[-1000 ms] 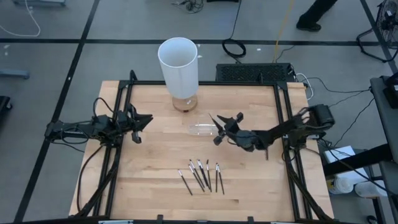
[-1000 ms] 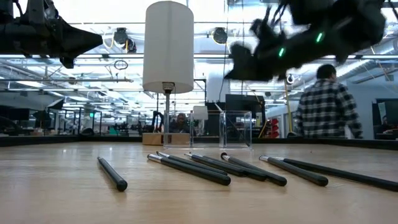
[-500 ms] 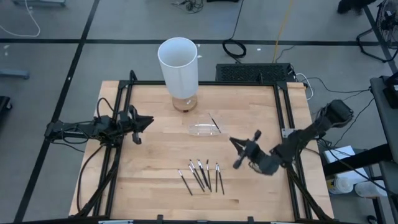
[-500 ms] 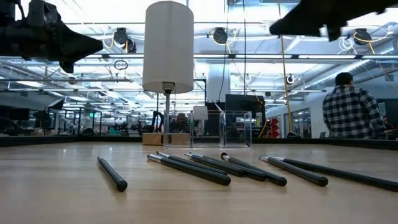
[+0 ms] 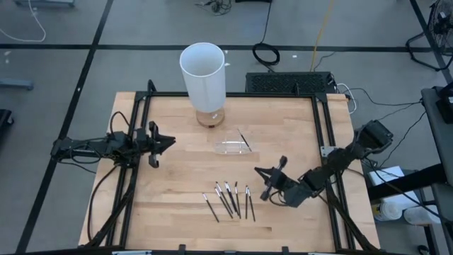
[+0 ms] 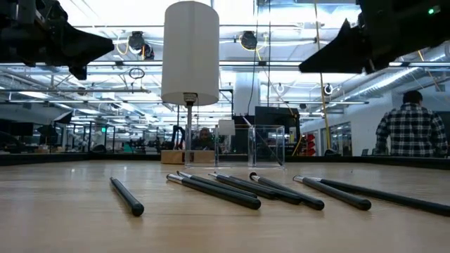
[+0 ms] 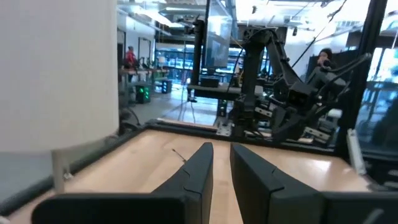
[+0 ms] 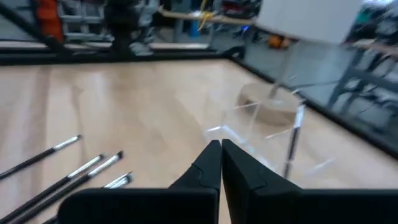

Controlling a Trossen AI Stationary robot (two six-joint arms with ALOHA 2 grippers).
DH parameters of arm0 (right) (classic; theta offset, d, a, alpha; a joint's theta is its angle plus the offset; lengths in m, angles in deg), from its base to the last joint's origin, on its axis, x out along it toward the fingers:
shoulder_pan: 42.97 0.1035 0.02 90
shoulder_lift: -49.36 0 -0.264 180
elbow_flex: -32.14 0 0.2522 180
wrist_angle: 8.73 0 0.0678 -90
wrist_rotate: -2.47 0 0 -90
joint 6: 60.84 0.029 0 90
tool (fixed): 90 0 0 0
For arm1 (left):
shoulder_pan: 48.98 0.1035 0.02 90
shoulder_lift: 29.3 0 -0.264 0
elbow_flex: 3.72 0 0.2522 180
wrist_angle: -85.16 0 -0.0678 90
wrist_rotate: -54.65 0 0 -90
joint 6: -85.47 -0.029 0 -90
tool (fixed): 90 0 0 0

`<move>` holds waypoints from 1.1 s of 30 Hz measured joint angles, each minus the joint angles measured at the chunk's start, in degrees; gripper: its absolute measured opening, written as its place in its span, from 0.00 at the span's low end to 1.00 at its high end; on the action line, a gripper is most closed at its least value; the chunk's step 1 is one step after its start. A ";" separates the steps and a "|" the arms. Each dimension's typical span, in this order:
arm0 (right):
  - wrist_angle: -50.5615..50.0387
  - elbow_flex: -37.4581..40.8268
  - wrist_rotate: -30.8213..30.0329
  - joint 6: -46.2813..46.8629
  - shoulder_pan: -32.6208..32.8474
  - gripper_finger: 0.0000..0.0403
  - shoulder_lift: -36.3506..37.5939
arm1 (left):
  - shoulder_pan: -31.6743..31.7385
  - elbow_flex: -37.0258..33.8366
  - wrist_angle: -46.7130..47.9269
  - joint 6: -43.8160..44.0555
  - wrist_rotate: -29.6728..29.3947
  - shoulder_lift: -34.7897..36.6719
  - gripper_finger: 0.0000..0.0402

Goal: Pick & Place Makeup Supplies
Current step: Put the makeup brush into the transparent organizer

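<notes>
Several thin dark makeup sticks (image 5: 230, 200) with pale tips lie side by side on the wooden table near its front edge. They also show in the low view (image 6: 232, 190) and the right wrist view (image 8: 74, 174). One more stick (image 8: 292, 140) leans upright inside the small clear tray (image 5: 230, 147) at mid-table. My right gripper (image 5: 260, 176) hovers shut and empty above the table, just right of the lying sticks. My left gripper (image 5: 170, 142) hangs over the table's left side, its fingers (image 7: 205, 168) a narrow gap apart and holding nothing.
A tall white cylinder (image 5: 204, 74) on a round wooden foot stands at the table's far edge, behind the tray. A black frame (image 5: 322, 120) runs along the table's sides. A person in a checked shirt (image 6: 411, 130) stands in the room beyond.
My right gripper has drawn back from the clear tray, first toward the table's right and near edges, then a little leftward toward the lying sticks. The stick in the tray and the sticks on the table have stayed put.
</notes>
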 joint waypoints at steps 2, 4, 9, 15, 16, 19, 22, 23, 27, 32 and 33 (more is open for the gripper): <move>0.38 0.00 5.25 1.23 -1.10 0.00 0.11 | 0.00 0.00 -0.60 -2.91 -0.14 0.00 0.16; 0.49 0.00 14.12 1.38 -2.62 0.00 0.14 | 0.00 0.01 -1.39 -5.73 -0.16 0.01 0.16; 4.13 -0.10 24.89 3.64 -6.57 0.01 0.25 | 0.00 0.02 -1.40 -8.93 -0.15 0.00 0.16; -22.07 -17.82 26.39 6.16 -7.24 0.00 0.90 | 0.01 0.01 -1.16 -8.84 -0.14 0.00 0.16; -30.34 -23.36 26.39 8.00 -7.04 0.00 0.27 | 0.00 0.00 -1.08 -8.76 -0.14 0.00 0.16; -53.42 -41.36 26.84 14.69 -6.92 0.00 -4.61 | 0.00 0.02 -0.78 -8.27 -0.16 0.02 0.16; -75.98 -57.63 34.37 23.98 -7.33 0.00 -11.18 | 0.00 0.00 -0.74 -8.19 -0.16 0.02 0.16; -81.62 -62.29 37.95 27.77 -7.75 0.00 -13.62 | 0.00 0.00 -0.72 -8.02 -0.15 0.02 0.16; -96.83 -74.13 52.76 43.16 -8.80 0.00 -22.15 | 0.00 0.00 -0.73 -6.74 -0.14 0.02 0.16; -102.76 -76.32 57.75 55.21 -8.97 0.00 -30.13 | 0.00 0.00 -1.28 -5.90 -0.16 0.00 0.16; -102.56 -76.05 57.34 55.41 -8.80 0.00 -30.91 | 0.00 0.01 -1.59 -5.85 -0.16 0.02 0.16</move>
